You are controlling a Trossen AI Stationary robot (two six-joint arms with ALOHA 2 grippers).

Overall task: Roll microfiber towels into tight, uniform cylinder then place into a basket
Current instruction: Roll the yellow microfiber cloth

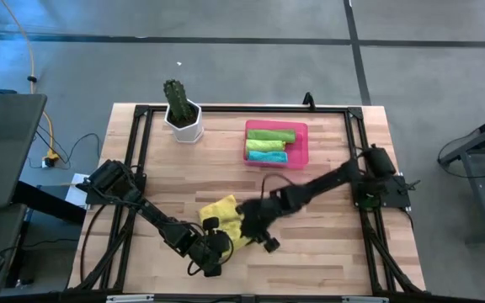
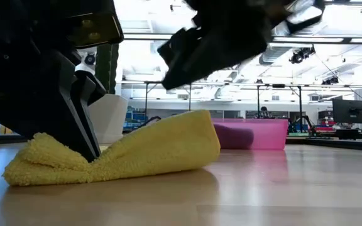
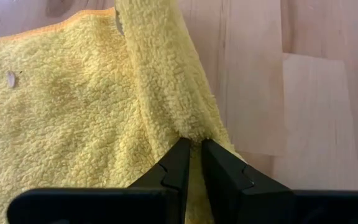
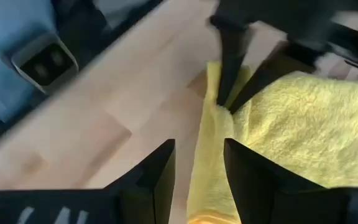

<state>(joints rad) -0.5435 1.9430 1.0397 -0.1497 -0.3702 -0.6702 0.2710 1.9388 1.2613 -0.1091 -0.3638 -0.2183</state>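
Observation:
A yellow towel (image 1: 224, 212) lies partly folded on the wooden table, its underside flat on the boards. My left gripper (image 3: 192, 144) is shut on a raised ridge of it at the near end (image 2: 87, 141). My right gripper (image 4: 199, 152) hangs open just above the towel's right edge (image 2: 219, 37), touching nothing. The pink basket (image 1: 300, 145) stands toward the far end, just right of the middle. It holds a rolled green towel (image 1: 269, 135) and a rolled teal towel (image 1: 268, 155). My left gripper pinches a raised fold of the yellow towel (image 3: 188, 127) between its two fingertips, where a thick ridge of cloth ends near the towel's edge. The fingers slant down from the table's near-left side. The towel (image 2: 168, 141) lies on the table and humps up beyond the fingers.
A white pot with a green cactus (image 1: 183, 114) stands at the far left of the table. A black frame (image 1: 242, 108) runs around the tabletop. Bare wood (image 1: 327, 244) lies to the right of the towel.

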